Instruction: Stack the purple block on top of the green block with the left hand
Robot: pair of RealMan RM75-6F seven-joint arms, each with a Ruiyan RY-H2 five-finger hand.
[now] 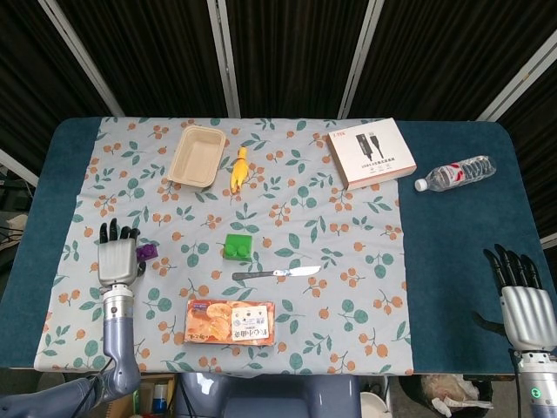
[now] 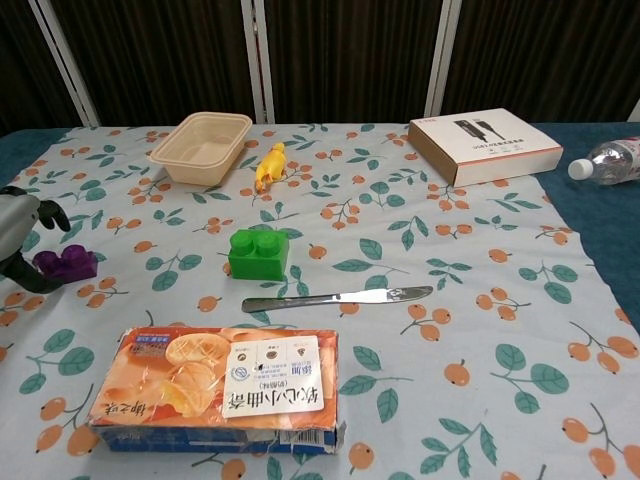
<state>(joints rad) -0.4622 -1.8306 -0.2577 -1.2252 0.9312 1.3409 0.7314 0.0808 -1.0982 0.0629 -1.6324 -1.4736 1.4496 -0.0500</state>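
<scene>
The purple block (image 2: 66, 264) lies on the floral cloth near the table's left edge, also seen as the purple block (image 1: 149, 252) in the head view. My left hand (image 2: 20, 238) sits just left of it with fingers spread, thumb low beside the block and fingers arched above it, no grip showing. From above, the left hand (image 1: 117, 259) partly hides the block. The green block (image 1: 238, 246) stands upright near the middle, well to the right; in the chest view the green block (image 2: 259, 252) has nothing on top. My right hand (image 1: 522, 300) stays at the near right, empty, fingers extended.
A table knife (image 2: 340, 297) lies just in front of the green block. A biscuit box (image 2: 222, 388) is near the front edge. At the back are a beige tray (image 2: 202, 146), a yellow toy (image 2: 270, 164), a white box (image 2: 483, 145) and a water bottle (image 1: 455, 173).
</scene>
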